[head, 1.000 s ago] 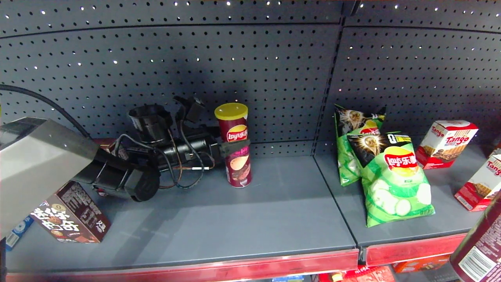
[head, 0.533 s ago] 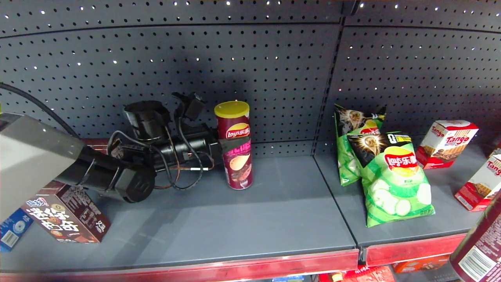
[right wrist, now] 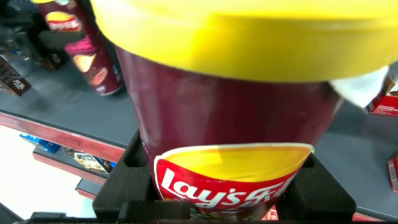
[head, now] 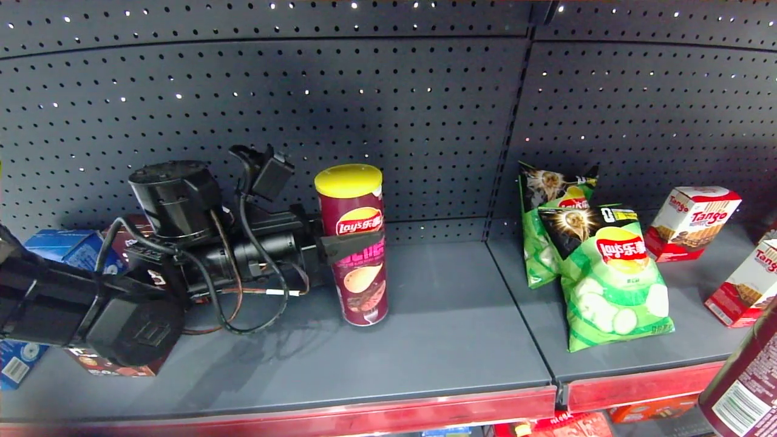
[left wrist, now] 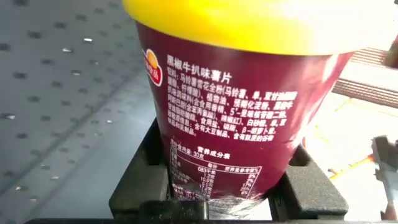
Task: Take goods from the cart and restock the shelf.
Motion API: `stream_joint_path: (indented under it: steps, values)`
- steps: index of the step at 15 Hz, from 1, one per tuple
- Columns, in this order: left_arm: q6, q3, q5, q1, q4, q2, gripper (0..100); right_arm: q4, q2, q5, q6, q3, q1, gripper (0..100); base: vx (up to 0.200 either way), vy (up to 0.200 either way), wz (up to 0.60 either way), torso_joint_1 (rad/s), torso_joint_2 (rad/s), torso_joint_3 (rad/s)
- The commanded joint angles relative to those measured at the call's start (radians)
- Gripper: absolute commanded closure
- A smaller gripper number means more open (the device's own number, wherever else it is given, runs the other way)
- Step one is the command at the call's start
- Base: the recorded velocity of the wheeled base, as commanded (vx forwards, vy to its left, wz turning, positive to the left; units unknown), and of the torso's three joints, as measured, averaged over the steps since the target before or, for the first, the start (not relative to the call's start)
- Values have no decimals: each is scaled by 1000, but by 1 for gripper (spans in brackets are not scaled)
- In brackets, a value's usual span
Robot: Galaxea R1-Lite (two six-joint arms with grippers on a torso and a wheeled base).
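A maroon chips can (head: 359, 285) with a yellow lid is held upright just above the grey shelf (head: 437, 328), left of centre. My left gripper (head: 351, 243) comes in from the left and is shut around the can's middle. In the left wrist view the same can (left wrist: 230, 112) sits between the black fingers (left wrist: 142, 180). My right gripper (right wrist: 227, 202) is shut on a second maroon can (right wrist: 230, 130), whose lower part shows at the head view's bottom right corner (head: 743, 388), in front of the shelf edge.
Two green chip bags (head: 607, 273) lean right of the shelf divider, with red-and-white wafer boxes (head: 692, 221) beyond them. A blue box (head: 67, 249) and a brown box (head: 103, 361) lie behind my left arm. The perforated back panel (head: 388, 109) closes the rear; a red lip (head: 364, 416) runs along the front.
My left arm has drawn back toward the shelf front and slightly left, bringing the can with it, now gripped. The blue box at the left has come into sight.
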Motion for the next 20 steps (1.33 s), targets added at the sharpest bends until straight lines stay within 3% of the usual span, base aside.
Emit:
stream_joint_path:
  steps: [1,3,4,8,20]
  values:
    - [0,48,2,-12,-1,-58,100,0,1,0,0,-2,0,100,0,0,0,0,0,0]
    - [1,71,13,-21,-2,-64,100,0,2,0,0,-2,0,100,0,0,0,0,0,0]
    - [0,107,39,-40,-33,-65,100,0,2,2,0,-1,0,100,0,0,0,0,0,0]
    - [-2,184,40,-50,-145,-59,100,0,2,2,0,-1,0,100,0,0,0,0,0,0]
    - [0,233,39,-57,-146,-53,100,0,1,2,0,9,0,100,0,0,0,0,0,0]
